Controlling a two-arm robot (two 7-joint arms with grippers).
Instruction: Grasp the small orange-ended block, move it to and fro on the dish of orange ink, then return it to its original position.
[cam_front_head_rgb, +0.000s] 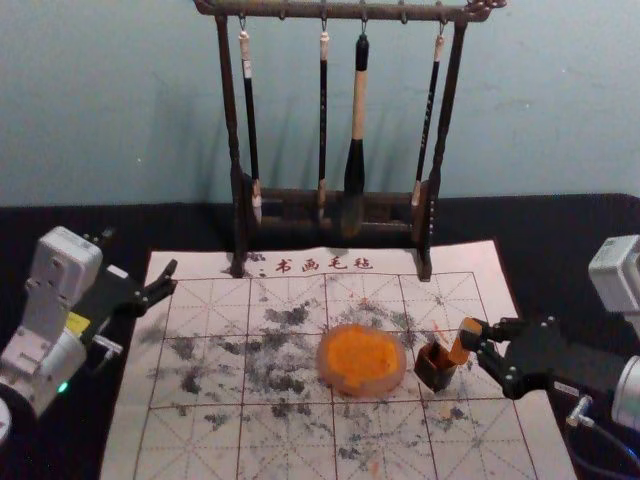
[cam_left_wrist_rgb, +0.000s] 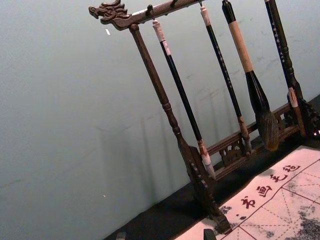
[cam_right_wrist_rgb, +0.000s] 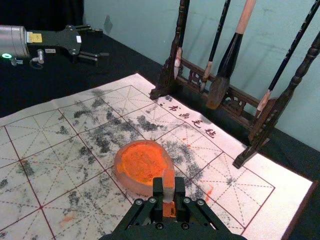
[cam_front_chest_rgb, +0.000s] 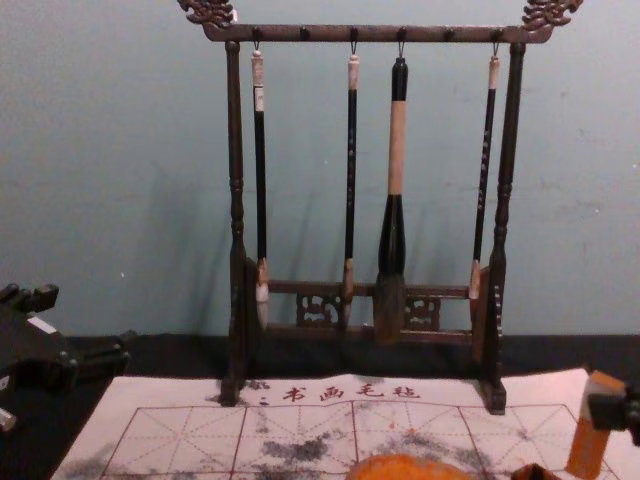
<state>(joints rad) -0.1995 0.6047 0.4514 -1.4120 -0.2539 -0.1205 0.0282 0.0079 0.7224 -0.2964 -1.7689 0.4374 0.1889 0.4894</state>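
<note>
Right gripper grips the orange-ended block beside the dark box

The right gripper (cam_front_head_rgb: 474, 338) has its jaws closed on the small orange-ended block (cam_front_head_rgb: 460, 350), reaching in from the robot's right over the right part of the calligraphy mat (cam_front_head_rgb: 190, 425). The block's long axis runs steeply, nearer upright than flat. Its upper end leans toward the robot's right, and its lower end points down and a little toward the left. The chest view shows the same slant, with orange at the upper end and more orange lower down. The lower end does not touch the mat.

The block is just to the right of the small dark square box (cam_front_head_rgb: 436, 368). On the other side of that box, near it, lies the round dish of orange ink (cam_front_head_rgb: 323, 366); the block is clear of the dish.

The left gripper (cam_front_head_rgb: 139, 252) is parked off the mat's left edge, its jaws spread apart with nothing between them.

Behind the dish, the dark wooden brush rack (cam_front_head_rgb: 229, 100) stands across the mat's far edge. Four calligraphy brushes (cam_front_head_rgb: 356, 120) hang from it, tips down, one much thicker than the others.
</note>
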